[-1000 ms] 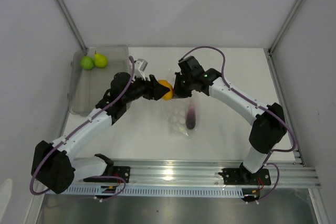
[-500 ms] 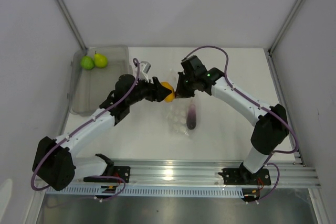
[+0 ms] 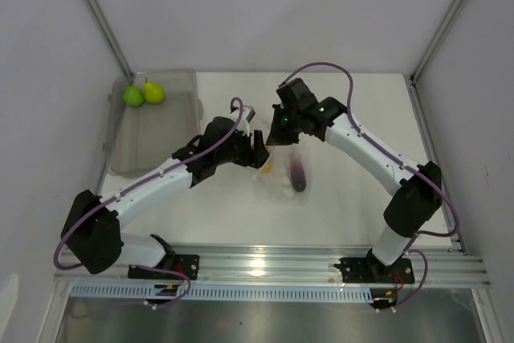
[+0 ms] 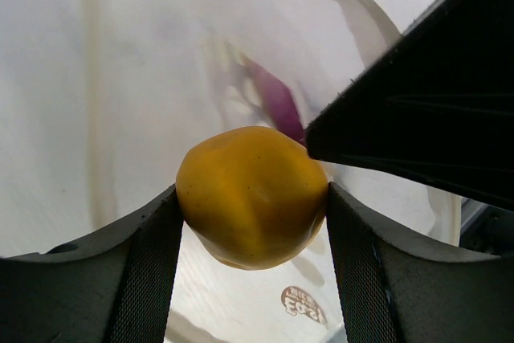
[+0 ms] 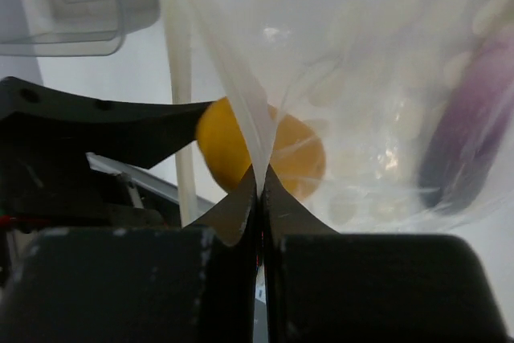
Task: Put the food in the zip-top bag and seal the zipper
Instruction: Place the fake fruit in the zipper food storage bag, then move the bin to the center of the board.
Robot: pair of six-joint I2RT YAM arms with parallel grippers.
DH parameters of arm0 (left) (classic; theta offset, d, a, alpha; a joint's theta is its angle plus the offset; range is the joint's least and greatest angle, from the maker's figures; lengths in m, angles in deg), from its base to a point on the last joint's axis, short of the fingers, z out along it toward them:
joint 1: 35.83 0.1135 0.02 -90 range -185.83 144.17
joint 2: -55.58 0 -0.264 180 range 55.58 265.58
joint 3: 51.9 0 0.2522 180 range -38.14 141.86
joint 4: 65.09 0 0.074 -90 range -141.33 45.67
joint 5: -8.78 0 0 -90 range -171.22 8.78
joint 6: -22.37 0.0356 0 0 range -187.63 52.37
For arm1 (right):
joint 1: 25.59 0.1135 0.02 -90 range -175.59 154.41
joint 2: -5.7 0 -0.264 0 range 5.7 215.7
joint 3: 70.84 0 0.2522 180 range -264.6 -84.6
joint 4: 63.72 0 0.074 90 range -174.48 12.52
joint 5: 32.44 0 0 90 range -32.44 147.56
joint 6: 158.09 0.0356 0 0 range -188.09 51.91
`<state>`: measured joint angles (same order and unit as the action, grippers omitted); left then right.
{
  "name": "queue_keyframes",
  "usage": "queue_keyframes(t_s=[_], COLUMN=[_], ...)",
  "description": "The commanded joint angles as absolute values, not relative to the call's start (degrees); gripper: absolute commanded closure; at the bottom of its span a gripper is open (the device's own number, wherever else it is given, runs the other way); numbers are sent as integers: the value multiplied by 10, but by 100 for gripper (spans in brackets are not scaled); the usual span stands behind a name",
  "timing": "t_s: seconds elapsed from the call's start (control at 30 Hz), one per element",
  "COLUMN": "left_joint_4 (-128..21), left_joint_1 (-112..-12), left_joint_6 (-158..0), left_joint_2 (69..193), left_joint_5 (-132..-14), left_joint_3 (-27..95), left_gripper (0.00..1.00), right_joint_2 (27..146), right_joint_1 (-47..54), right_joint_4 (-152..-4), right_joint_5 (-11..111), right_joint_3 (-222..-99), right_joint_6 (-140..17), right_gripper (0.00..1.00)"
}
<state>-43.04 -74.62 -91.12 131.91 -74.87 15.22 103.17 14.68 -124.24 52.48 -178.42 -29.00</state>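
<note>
Two tools grip: left tool (image 4: 250, 226) clamps the prob. hard, smooth orange-yellow round fruit (image 4: 249, 182) mid-body at the zip-top bag (image 5: 377, 62) mouth near table (image 3: 353, 198) centre; right tool (image 5: 259, 186) pinches the thin, floppy, prob. slippery bag by its stiffer rim, best hold.

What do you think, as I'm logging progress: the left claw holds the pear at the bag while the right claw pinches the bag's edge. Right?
Not quite: the left claw holds the orange fruit, not the pear, which lies in the bin. The left wrist view shows it. The right claw does pinch the bag's edge.
</note>
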Motion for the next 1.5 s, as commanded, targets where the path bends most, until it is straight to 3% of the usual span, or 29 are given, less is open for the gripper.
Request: queue_keyframes(t_s=[0.0,0.1,0.2,0.33,0.57,0.77,0.97,1.13,1.2,1.23,1.3,1.37,1.47], left_joint_4=[-448,-465,-467,-472,-509,-334,-309,-230,-229,-246,-261,-283,-275], left_joint_1=[-754,-754,-754,-754,-752,-729,-709,-702,-680,-659,-634,-604,-589], left_joint_6=[-916,-913,-913,-911,-966,-983,-1000,-1016,-1002,-974,-942,-898,-878], left_joint_2=[1299,1281,1233,1183,1112,1160,1175,1210,1232,1239,1258,1282,1310], left_joint_5=[-729,-720,-746,-809,-941,-1016,-1050,-1181,-1178,-1147,-1088,-1017,-1030], left_joint_3=[159,149,147,142,113,185,164,199,207,206,207,208,225], left_gripper=[70,56,26,1,1,1,1,0,2,11,18,18,15], right_joint_2=[1025,1020,1016,1006,990,977,940,927,915,905,899,894,890], right_joint_1=[143,138,136,134,133,129,108,81,71,68,65,61,57], right_joint_4=[-1219,-1219,-1217,-1205,-1189,-1203,-1239,-1271,-1255,-1250,-1242,-1239,-1232], right_joint_5=[505,498,496,489,488,492,502,500,491,483,482,479,473], right_joint_3=[-1820,-1818,-1809,-1794,-1772,-1775,-1843,-1859,-1830,-1819,-1799,-1787,-1779], right_joint_6=[-282,-284,-285,-284,-289,-302,-321,-335,-331,-331,-329,-329,-331], right_gripper=[100,100,100,100,100,100,100,100,100,100,100,100,100])
